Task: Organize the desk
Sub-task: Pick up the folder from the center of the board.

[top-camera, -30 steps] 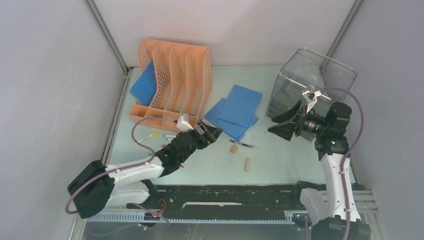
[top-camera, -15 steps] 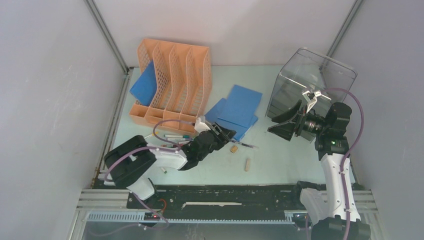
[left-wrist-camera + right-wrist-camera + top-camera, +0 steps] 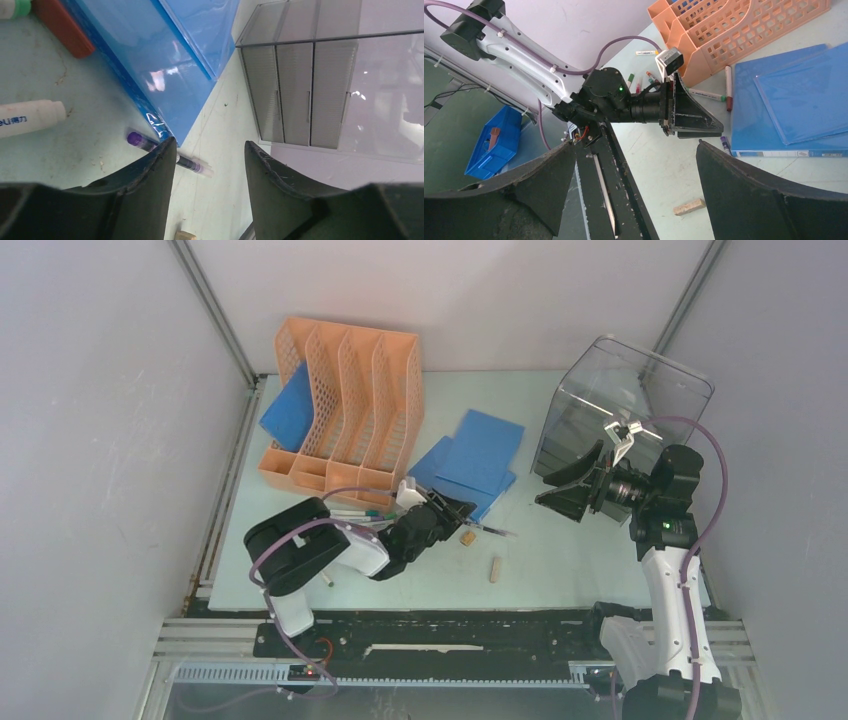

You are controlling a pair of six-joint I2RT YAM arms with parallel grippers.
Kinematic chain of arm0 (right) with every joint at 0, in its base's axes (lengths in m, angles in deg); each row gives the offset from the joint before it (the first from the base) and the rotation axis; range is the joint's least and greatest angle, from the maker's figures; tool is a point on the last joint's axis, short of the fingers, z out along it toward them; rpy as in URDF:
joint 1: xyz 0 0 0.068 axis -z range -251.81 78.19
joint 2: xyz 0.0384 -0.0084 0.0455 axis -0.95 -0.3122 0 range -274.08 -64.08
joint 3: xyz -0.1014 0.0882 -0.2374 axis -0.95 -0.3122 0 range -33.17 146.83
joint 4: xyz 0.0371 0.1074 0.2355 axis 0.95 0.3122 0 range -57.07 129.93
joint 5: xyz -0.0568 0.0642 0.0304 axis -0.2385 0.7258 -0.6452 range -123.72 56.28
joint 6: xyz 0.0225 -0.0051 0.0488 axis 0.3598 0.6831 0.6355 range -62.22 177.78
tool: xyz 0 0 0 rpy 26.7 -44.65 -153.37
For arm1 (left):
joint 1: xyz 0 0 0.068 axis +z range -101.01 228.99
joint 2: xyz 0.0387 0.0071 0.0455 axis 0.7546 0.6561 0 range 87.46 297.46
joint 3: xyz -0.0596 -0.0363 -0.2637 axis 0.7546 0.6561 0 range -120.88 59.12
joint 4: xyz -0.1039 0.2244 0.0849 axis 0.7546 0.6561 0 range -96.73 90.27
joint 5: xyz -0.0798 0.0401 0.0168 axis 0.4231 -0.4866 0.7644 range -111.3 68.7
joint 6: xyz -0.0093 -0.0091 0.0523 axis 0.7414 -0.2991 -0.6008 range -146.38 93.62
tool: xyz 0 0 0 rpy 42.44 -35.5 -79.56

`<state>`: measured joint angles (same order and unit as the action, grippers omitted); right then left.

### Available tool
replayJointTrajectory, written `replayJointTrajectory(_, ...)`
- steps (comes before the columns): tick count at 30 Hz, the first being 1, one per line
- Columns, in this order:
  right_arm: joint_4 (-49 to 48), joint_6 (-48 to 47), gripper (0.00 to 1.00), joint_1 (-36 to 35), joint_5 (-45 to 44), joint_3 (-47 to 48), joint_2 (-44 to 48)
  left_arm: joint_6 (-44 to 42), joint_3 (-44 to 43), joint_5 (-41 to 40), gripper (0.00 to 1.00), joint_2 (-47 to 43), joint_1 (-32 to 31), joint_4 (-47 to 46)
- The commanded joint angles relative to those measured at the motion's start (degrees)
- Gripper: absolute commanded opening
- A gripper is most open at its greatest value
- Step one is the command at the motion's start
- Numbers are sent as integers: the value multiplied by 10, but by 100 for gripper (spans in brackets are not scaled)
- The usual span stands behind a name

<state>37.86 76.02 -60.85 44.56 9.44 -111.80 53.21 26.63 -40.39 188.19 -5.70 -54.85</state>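
Observation:
The desk [image 3: 570, 550] is a pale mint-green top. My left gripper [image 3: 455, 510] lies low over it, open and empty, at the near corner of the stacked blue folders [image 3: 475, 460]. In the left wrist view the gripper [image 3: 210, 145] is open, and a purple pen [image 3: 187, 162] lies just past the left fingertip by the blue folder [image 3: 150, 65]. My right gripper [image 3: 560, 490] is open and empty, raised in front of the clear drawer box [image 3: 620, 410]. The right wrist view shows this gripper [image 3: 636, 144] looking across at the left arm.
An orange file rack [image 3: 345, 405] stands at the back left with a blue folder [image 3: 290, 405] in it. Markers [image 3: 352, 512] lie in front of the rack. A cork [image 3: 467, 537] and a wooden block [image 3: 494, 568] lie near the front. A black rail [image 3: 450, 625] edges the desk.
The left arm has folded in and its gripper has moved right and slightly nearer, from the rack's front to the folder corner by the purple pen. The right arm has not moved.

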Motion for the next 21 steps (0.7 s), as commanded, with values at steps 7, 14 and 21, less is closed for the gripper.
replayJointTrajectory(7, -6, -11, 97, 2, 1, 22, 7, 37, -8, -21, 55, 37, 6, -46)
replayJointTrajectory(14, -5, -12, 97, 2, 0, 22, 6, 62, -29, -45, 55, 39, 6, 38)
replayJointTrajectory(21, -4, -12, 97, 2, -1, 21, 6, 62, -41, -52, 52, 47, 10, 52)
